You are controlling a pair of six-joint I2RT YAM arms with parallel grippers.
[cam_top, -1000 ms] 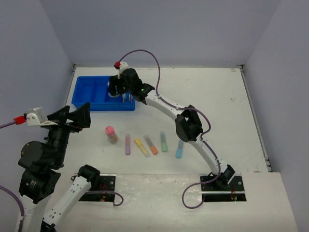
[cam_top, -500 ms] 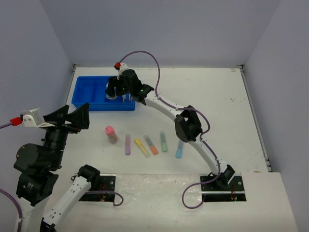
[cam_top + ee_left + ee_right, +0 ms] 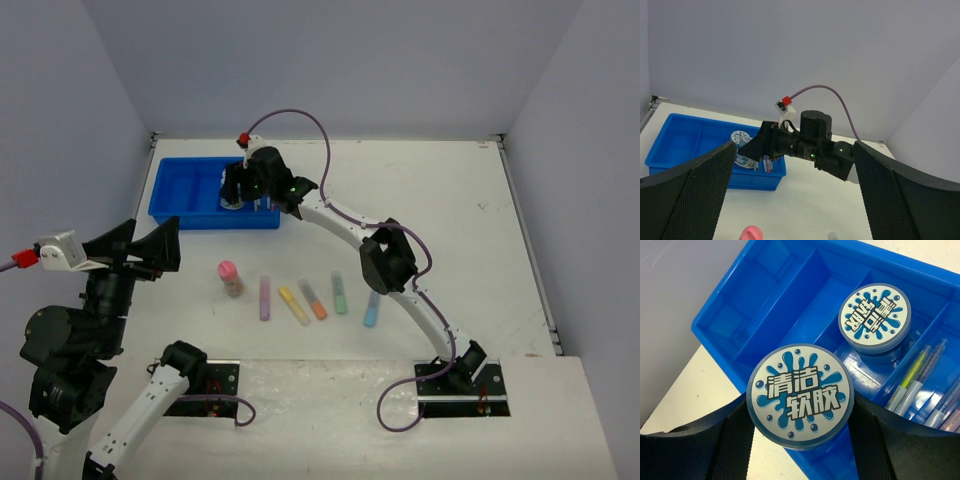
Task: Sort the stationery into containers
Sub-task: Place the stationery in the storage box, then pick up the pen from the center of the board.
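Observation:
My right gripper [image 3: 238, 188] is shut on a round blue tub [image 3: 801, 395] with a splash label, held over the near wall of the bright blue tray [image 3: 185, 200]. A second tub [image 3: 874, 320] lies in a tray compartment, and thin pens [image 3: 920, 382] fill the compartment beside it. A pink-capped bottle [image 3: 230, 277] stands on the table. To its right lie purple [image 3: 265, 298], yellow [image 3: 293, 305], orange [image 3: 313, 299], green [image 3: 339, 293] and blue [image 3: 371, 308] markers. My left gripper [image 3: 140, 250] hangs open and high at the left with nothing between its fingers.
The tray [image 3: 685, 137] sits at the table's far left, close to the left wall. The right arm [image 3: 385, 260] arches over the table above the marker row. The tray's left compartments [image 3: 770, 295] hold nothing.
The left arm has barely moved. The right gripper has shifted slightly left over the tray, still holding the tub.

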